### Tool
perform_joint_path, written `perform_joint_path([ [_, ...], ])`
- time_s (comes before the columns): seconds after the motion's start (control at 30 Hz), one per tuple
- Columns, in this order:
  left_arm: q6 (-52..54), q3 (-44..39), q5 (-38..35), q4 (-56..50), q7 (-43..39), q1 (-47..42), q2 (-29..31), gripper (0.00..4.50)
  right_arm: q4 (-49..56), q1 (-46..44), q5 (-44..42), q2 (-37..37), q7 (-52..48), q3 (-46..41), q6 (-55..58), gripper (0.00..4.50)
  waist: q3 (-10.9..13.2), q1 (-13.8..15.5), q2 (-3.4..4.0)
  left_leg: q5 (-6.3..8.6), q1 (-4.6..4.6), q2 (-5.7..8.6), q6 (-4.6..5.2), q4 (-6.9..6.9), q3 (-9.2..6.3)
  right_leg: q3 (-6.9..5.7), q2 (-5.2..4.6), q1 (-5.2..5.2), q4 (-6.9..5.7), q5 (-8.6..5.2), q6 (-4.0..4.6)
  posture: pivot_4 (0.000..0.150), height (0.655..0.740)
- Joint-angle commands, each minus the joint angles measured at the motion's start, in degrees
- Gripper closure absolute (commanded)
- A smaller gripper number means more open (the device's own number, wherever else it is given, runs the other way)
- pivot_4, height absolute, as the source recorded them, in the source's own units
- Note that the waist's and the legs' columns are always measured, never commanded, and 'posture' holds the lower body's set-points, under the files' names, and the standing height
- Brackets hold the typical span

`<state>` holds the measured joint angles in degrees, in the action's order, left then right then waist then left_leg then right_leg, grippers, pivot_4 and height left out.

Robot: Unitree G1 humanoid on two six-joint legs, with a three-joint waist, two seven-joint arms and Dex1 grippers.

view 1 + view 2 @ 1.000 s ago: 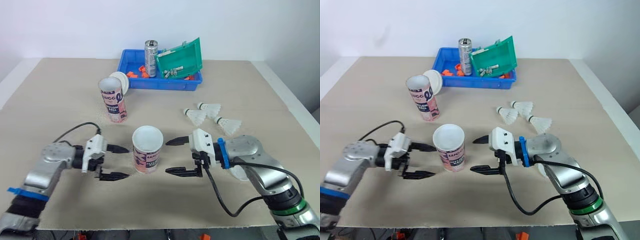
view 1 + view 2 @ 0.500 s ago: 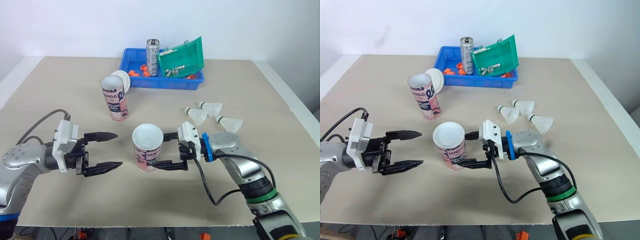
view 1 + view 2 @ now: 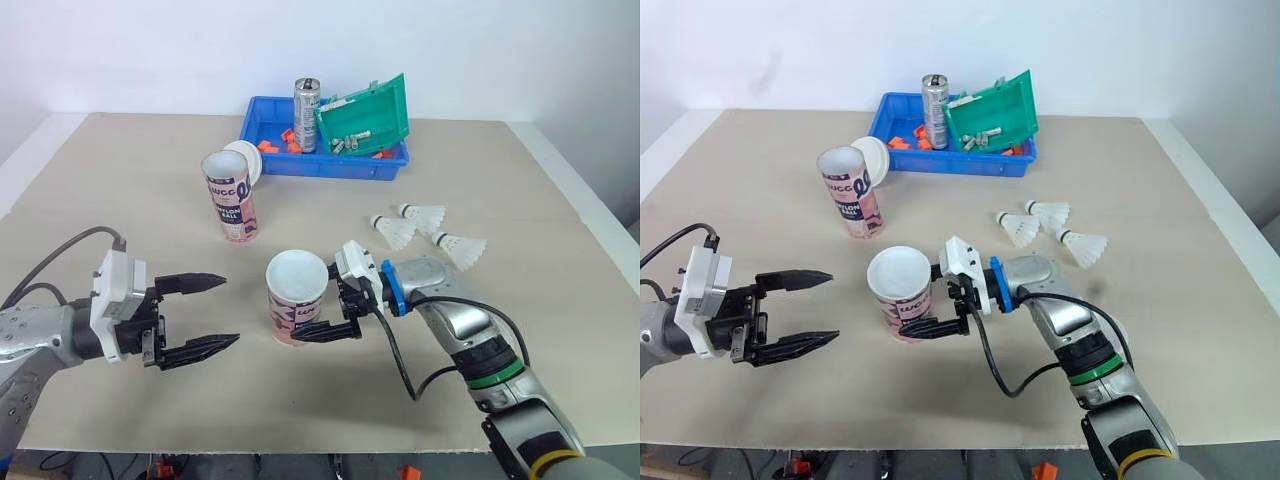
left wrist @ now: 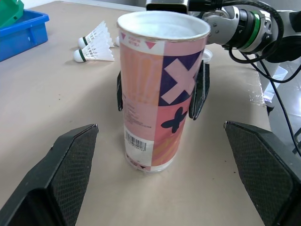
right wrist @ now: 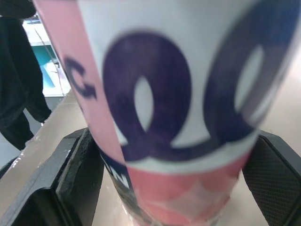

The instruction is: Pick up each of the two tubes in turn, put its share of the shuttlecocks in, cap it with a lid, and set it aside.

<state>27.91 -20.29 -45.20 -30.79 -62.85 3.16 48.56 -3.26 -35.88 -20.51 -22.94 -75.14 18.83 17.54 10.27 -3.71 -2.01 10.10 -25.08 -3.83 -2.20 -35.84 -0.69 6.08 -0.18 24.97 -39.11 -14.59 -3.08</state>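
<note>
**While the right claw brackets the near tube, the left waits spread**

With its 2 black fingers parted, the right gripper (image 3: pixel 303 318) sits around the near tube (image 3: pixel 295 285), 1 finger on each side of the wall about halfway up. The left wrist view has both fingers lying close against the pink sides. Whether they press on the card cannot be told. This tube stands upright with its open mouth up, near the table's front edge. The right arm reaches it from 4 o'clock.

Taking that tube as the centre of the dial, with 12 o'clock pointing away from the robot, the left gripper (image 3: pixel 228 311) hangs at 9 o'clock. Its fingers are wide apart, their tips aim at the tube, and it holds nothing; bare table (image 3: pixel 130 230) lies between tips and tube.

At 11 o'clock the second tube (image 3: pixel 230 198) stands upright and open too, apart from the first. A white lid (image 3: pixel 245 163) shows just behind its rim, seemingly leaning on it.

At 2 o'clock 3 shuttlecocks (image 3: pixel 420 214) lie on their sides in a loose cluster, outside either tube.

Far off at 12 o'clock a blue tray (image 3: pixel 320 170) sits by the back edge. It holds a metal can (image 3: pixel 305 100) standing upright, a tilted green box (image 3: pixel 365 115) and some orange bits (image 3: pixel 265 148).
</note>
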Motion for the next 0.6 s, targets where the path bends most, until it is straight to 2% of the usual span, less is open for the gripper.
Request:
perform_joint_path([
  [0.03, 0.09, -1.85, -1.41, -2.54, 1.09, -0.19, 0.61, 0.0, 0.52, -1.55, -0.38, 0.58, -0.76, -0.49, -0.71, 0.89, 0.0, 0.0, 0.0, -0.01, 0.0, 0.0, -0.01, 0.0, 0.0, 0.0, 0.0, 0.0, 0.0, 0.01, 0.0, 0.15, 0.7038],
  [0.13, 0.18, -0.97, -2.41, -2.34, 2.7, -2.12, -0.28, 0.0, 0.91, -1.75, -0.79, 0.29, 0.01, -1.55, 0.28, 1.9, 0.0, 0.01, 0.0, -0.02, -0.01, 0.0, -0.03, -0.03, 0.0, 0.0, -0.01, -0.01, 0.0, 0.02, -0.01, 0.15, 0.7038],
  [0.17, 0.2, -0.17, -3.0, -2.15, 3.49, -3.45, -1.0, 0.0, 1.43, -1.68, -1.13, -0.21, 0.31, -2.23, 0.84, 2.09, 0.0, 0.01, 0.0, -0.02, -0.01, 0.0, -0.03, -0.04, 0.0, 0.0, 0.0, -0.01, 0.0, 0.03, -0.02, 0.15, 0.7038],
  [0.27, 0.23, 2.89, -3.31, -1.24, 5.2, -7.16, -2.97, 0.0, 3.63, -1.19, -3.32, -1.78, 0.87, -4.91, 3.0, 2.09, 0.02, 0.22, 0.04, -0.03, -0.03, 0.01, -0.04, -0.13, -0.01, 0.0, -0.01, -0.05, -0.01, 0.07, -0.07, 0.15, 0.7038],
  [0.43, -0.07, 10.87, -0.88, 2.62, 7.54, -16.4, -7.71, 0.0, 6.38, -2.33, -10.8, -6.2, 5.95, -17.38, 9.03, 2.09, 0.11, 1.04, 0.17, -0.03, -0.04, 0.02, -0.04, -0.37, -0.02, 0.02, 0.01, -0.14, -0.01, 0.15, -0.17, 0.15, 0.7038],
  [0.6, -1.06, 18.36, 3.22, 8.59, 9.85, -25.98, -14.82, 0.0, -6.32, -5.84, -8.67, -15.46, 18.59, -33.44, 7.4, 2.09, 0.14, 1.65, 0.22, -0.04, -0.07, 0.12, -0.02, -0.64, -0.04, 0.08, -0.03, -0.35, 0.04, 0.3, -0.36, 0.15, 0.7038],
])
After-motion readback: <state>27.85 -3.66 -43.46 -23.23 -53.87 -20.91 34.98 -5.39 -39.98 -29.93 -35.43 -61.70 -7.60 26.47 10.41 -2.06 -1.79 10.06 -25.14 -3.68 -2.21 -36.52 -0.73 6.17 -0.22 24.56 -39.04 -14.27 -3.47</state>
